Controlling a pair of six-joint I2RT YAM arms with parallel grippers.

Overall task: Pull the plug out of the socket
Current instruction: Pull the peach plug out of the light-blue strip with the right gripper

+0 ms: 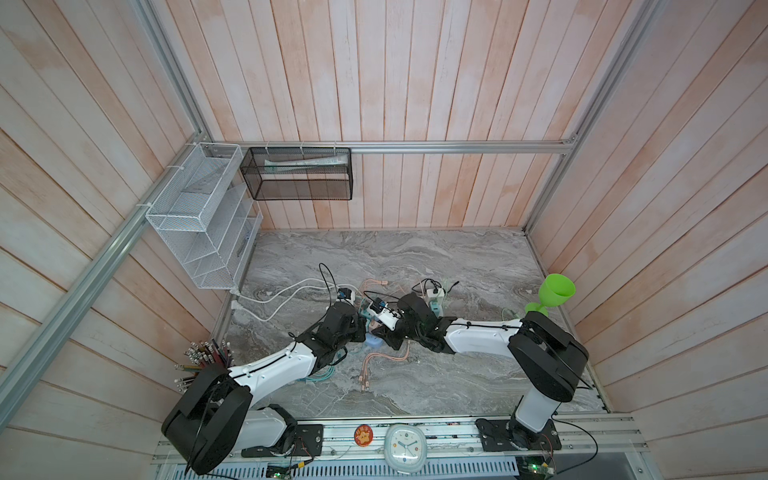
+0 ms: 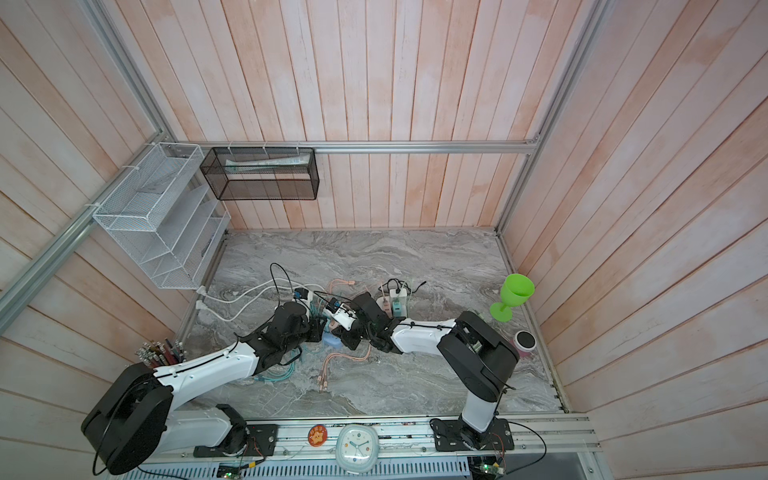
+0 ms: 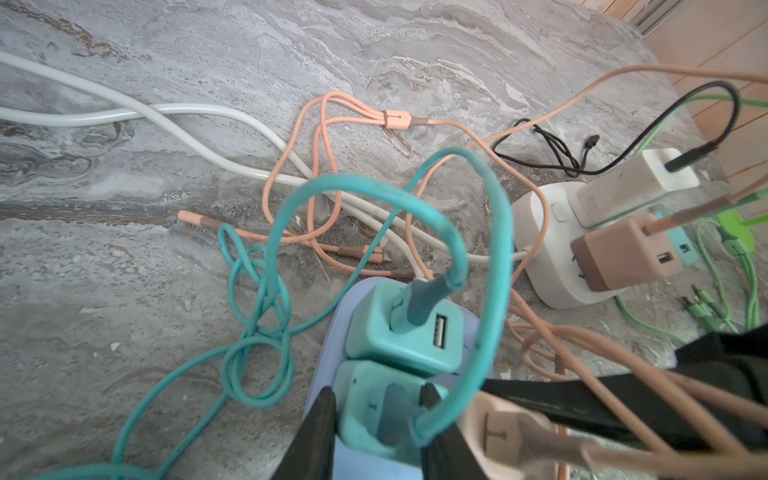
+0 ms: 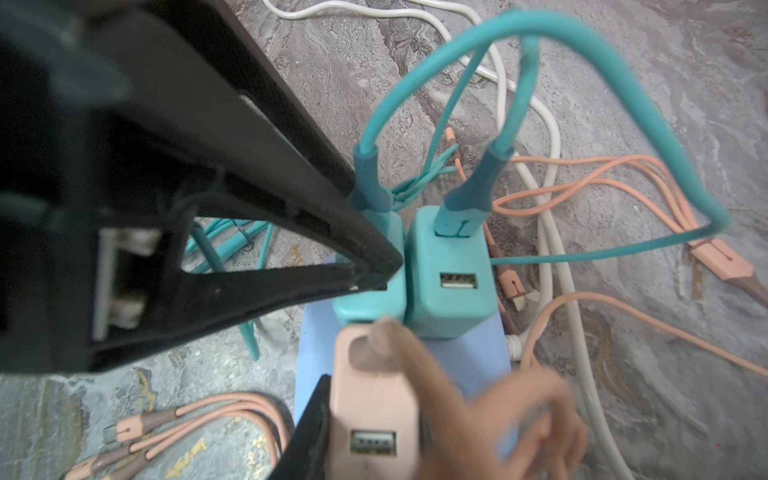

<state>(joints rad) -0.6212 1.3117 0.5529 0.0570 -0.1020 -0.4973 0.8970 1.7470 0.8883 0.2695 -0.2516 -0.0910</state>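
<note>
The left wrist view shows the left gripper clenched on a teal square charger plug, one black finger on each side. The plug sits seated in the pale blue plastic socket strip, just beside a second teal charger plug. The right wrist view shows what that view only clips. There the right gripper grasps a pale pink charger plug, seated at the near end of the same strip and touching the gripped teal one. One black finger is plain to see. The other is hidden behind a blurred pink cable. In both top views the two wrists meet over the strip and cover all three plugs, so only a blue edge shows.

A thick teal cable loops up over the chargers. A salmon multi-head cable and white cords tangle on the grey marble tabletop. A white power strip lies near, and a green plastic goblet stands well apart.
</note>
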